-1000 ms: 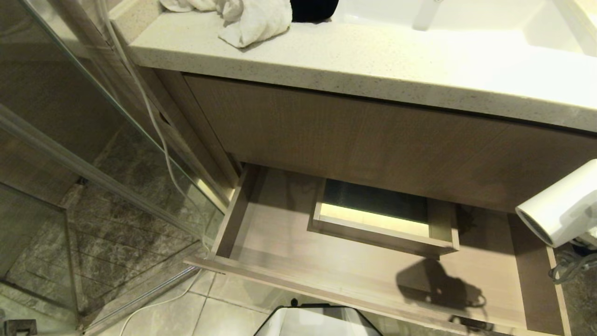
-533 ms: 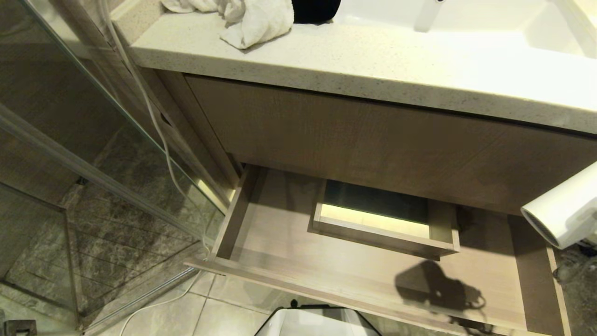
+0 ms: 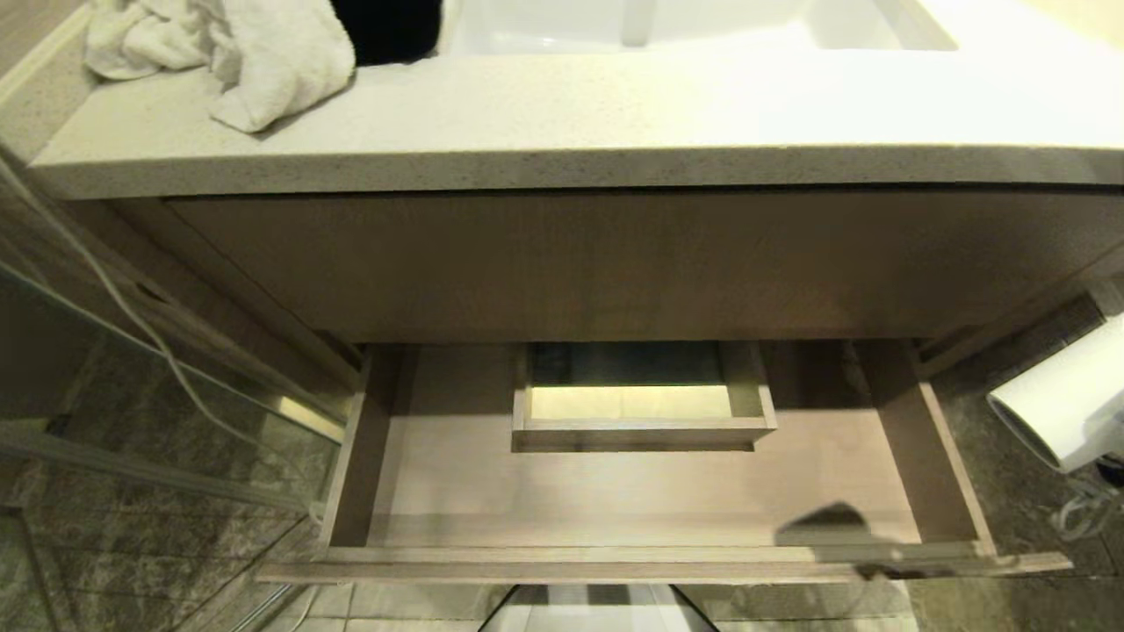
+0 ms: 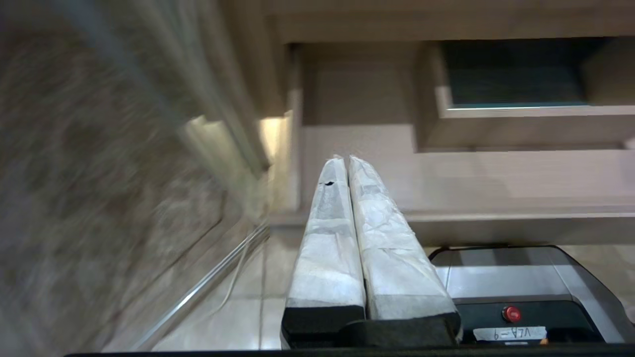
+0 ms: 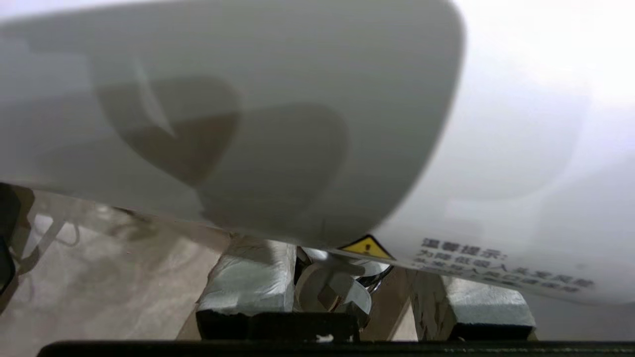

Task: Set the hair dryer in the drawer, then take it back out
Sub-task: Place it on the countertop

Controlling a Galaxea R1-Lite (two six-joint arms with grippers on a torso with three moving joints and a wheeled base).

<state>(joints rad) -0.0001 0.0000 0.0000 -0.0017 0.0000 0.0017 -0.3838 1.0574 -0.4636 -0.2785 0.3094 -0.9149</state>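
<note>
1. White plastic, the dryer point(image 3: 1067, 412) hangs at the far right of the head view, off the right end of the open drawer point(image 3: 650, 562) and above the stone floor point(image 3: 1010, 491), not inside the drawer.
2. Its barrel runs on a slant, the long axis going from upper right down to lower left, with the dark round mouth aimed toward the drawer's right side wall.
3. Held by the right gripper point(image 5: 364, 287), the dryer fills most of the right wrist view; two padded fingers point(image 5: 248, 277) stand a moderate way apart beneath the body, closed on what looks like the handle (the contact itself is hidden by the barrel).
4. Between dryer and drawer bed stands only the drawer's right wall; a boxed cut-out point(image 3: 637, 404) sits at the middle back of the bed, well apart from the dryer.
5. Above the drawer rises a taller wood-grain panel point(image 3: 615, 263) under a pale speckled counter point(image 3: 562, 123), where a towel point(image 3: 255, 53) lies at the left end.
6. A cord point(image 3: 1080, 513) loops on the floor below the dryer.
7. The dryer's shell is smooth and glossy, with a small yellow warning triangle point(image 5: 367, 247) and grey printed lines beside it.
8. The left gripper point(image 4: 347, 163) points at the drawer's left front corner, fingers pressed together, holding nothing.
</note>
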